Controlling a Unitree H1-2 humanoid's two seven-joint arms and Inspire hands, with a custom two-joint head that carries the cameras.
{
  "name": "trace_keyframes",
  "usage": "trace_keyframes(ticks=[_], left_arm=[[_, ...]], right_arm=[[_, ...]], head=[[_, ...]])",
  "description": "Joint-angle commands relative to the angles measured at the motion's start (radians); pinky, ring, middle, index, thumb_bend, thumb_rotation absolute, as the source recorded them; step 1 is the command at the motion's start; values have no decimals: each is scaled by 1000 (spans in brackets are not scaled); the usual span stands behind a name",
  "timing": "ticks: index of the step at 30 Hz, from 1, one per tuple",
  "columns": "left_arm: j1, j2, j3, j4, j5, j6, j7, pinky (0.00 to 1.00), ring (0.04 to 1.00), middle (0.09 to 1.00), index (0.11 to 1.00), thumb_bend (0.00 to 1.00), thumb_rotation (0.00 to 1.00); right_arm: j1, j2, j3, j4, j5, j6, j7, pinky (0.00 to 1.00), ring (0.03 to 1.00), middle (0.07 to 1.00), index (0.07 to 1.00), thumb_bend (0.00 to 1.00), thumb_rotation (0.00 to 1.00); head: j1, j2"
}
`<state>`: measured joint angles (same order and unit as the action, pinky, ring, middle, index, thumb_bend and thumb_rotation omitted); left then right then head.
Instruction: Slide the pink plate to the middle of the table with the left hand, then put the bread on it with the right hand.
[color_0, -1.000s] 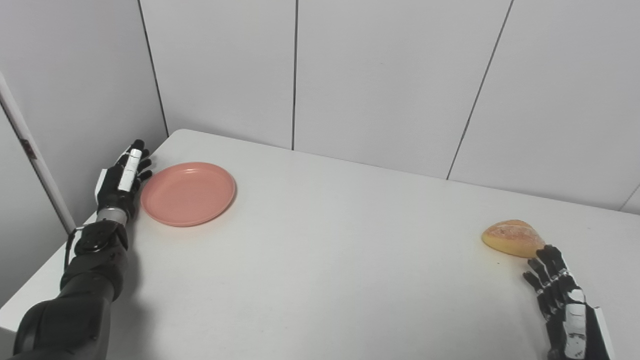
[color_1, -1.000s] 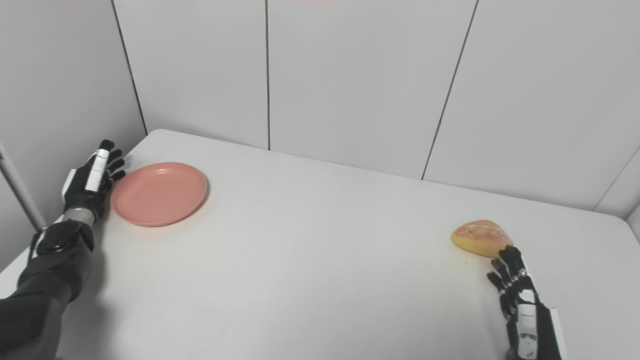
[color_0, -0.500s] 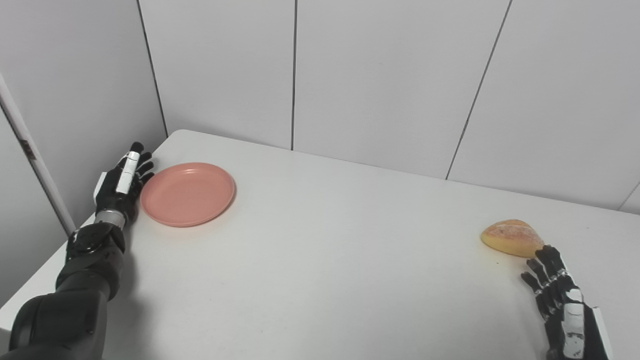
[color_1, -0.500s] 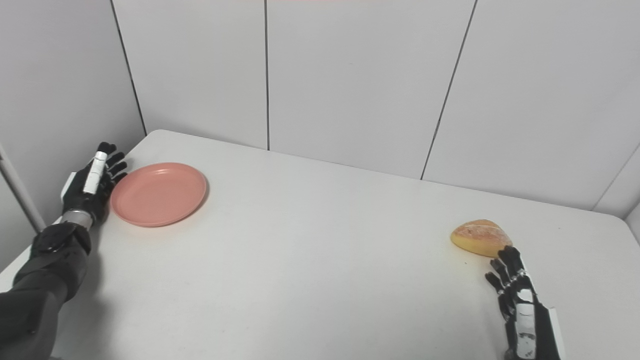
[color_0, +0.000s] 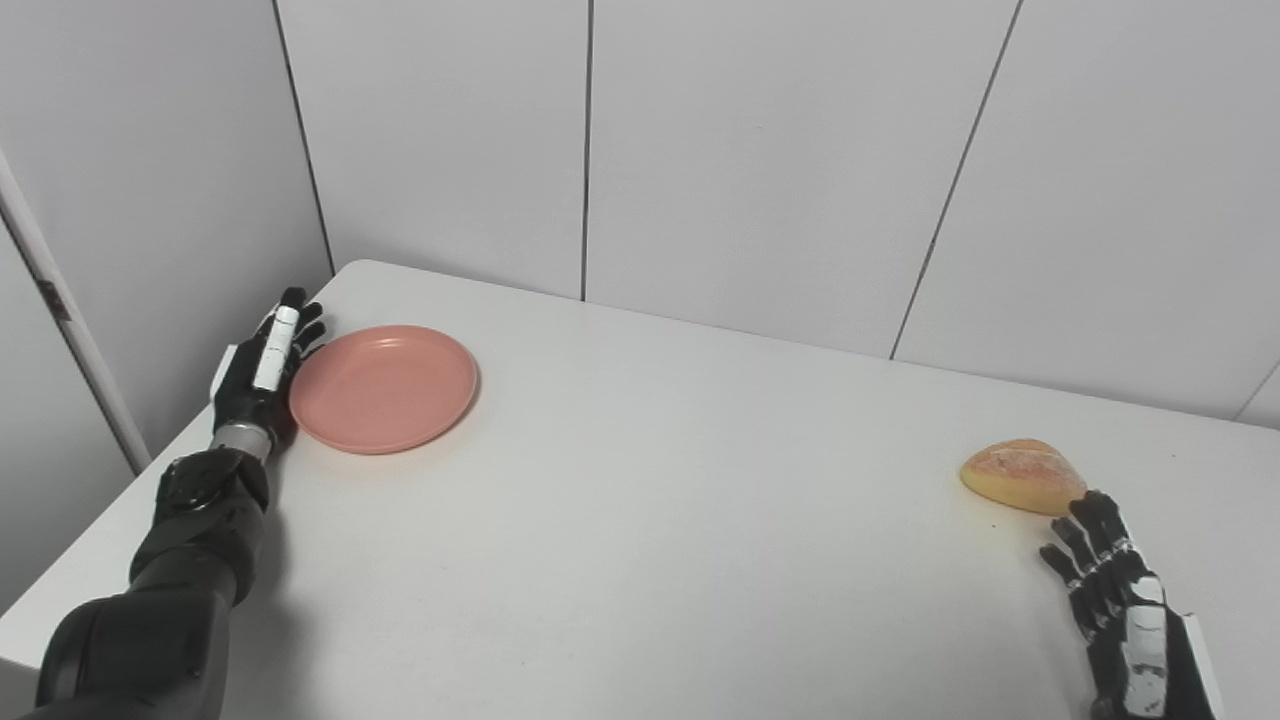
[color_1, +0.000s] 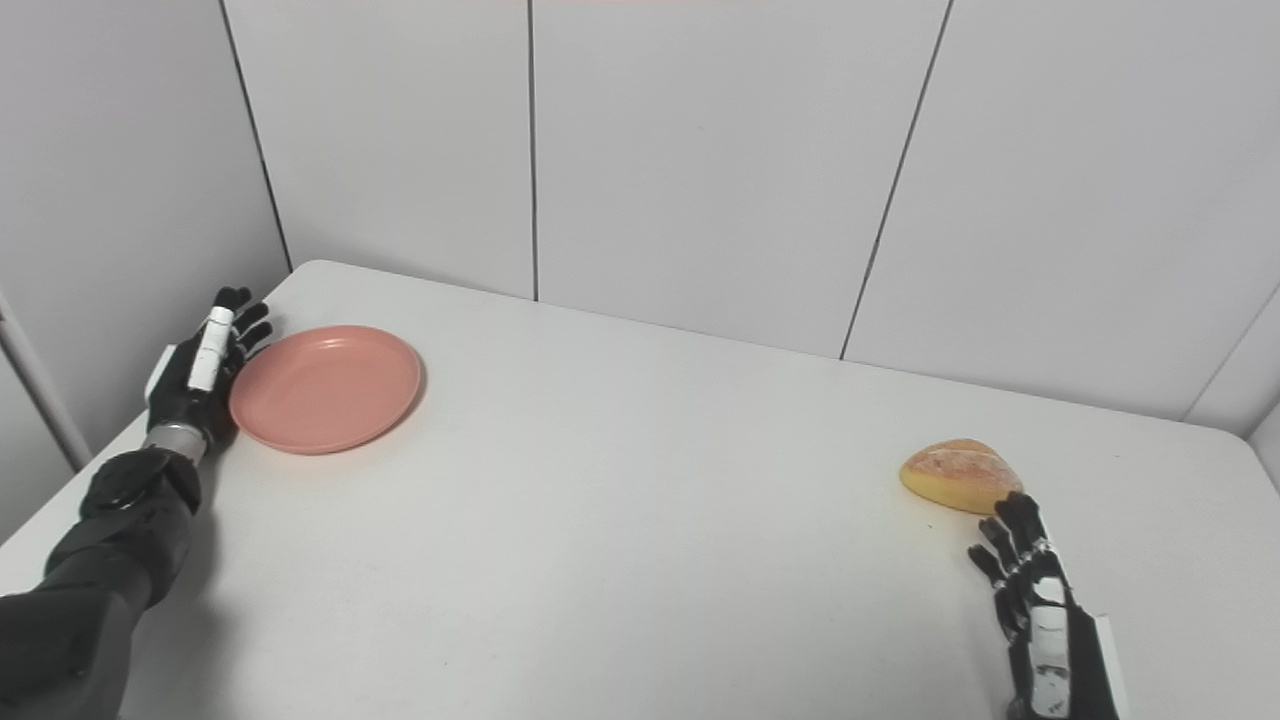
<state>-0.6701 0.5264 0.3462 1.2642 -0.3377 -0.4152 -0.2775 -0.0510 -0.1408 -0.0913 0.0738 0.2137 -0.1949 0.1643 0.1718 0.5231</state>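
Observation:
The pink plate (color_0: 383, 387) lies flat near the far left corner of the white table (color_0: 640, 520). My left hand (color_0: 262, 365) is open with fingers straight, its side against the plate's left rim. The bread (color_0: 1022, 476), a golden roll, lies near the right edge. My right hand (color_0: 1120, 600) is open, palm down, just in front of the bread, its fingertips close to it and holding nothing. The same scene shows in the right eye view: plate (color_1: 325, 388), left hand (color_1: 200, 370), bread (color_1: 960, 475), right hand (color_1: 1035, 605).
Grey panelled walls (color_0: 760, 150) stand behind and left of the table. The table's left edge (color_0: 110, 520) runs just beside my left forearm. A white post (color_0: 60, 310) leans at the far left.
My left hand has moved right against the plate's rim, and the plate has slid slightly to the right. The right hand and bread have hardly moved.

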Motion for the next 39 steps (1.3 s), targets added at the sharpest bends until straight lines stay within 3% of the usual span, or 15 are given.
trace_keyframes(ticks=[1,3,9,14,19,23,31,39], left_arm=[[-17,3,-12,-28,5,-11,-20,917,953,948,939,919,814],[-13,2,-22,-34,15,-7,-18,928,960,958,956,917,830],[-10,-1,-49,-31,27,-8,-13,839,966,973,943,966,863],[5,-22,-59,-65,29,-10,-2,846,954,967,951,950,875],[5,-37,-53,-71,9,1,-21,861,950,967,964,970,844],[7,-48,-63,-59,17,-9,-32,853,954,966,967,903,861],[16,-86,-62,-82,8,5,-44,818,929,943,935,886,815],[10,-107,-76,-93,25,7,-24,827,921,933,921,941,812]], right_arm=[[52,28,15,32,1,24,-2,902,928,948,940,857,1000],[53,28,16,27,0,28,-4,896,927,947,937,867,1000],[53,31,16,21,-5,34,-8,889,923,943,934,888,1000],[53,33,15,19,-8,37,-9,884,921,942,933,891,1000],[53,35,14,19,-13,35,-9,879,918,939,932,888,1000],[52,38,15,18,-15,36,-10,880,920,940,932,893,1000],[54,40,19,10,-22,36,-10,881,919,939,931,889,1000],[54,46,20,8,-29,37,-14,881,917,939,930,889,1000]], head=[[0,1],[-2,2],[-3,3],[-3,3],[-7,5],[-10,7],[-17,9],[-25,12]])
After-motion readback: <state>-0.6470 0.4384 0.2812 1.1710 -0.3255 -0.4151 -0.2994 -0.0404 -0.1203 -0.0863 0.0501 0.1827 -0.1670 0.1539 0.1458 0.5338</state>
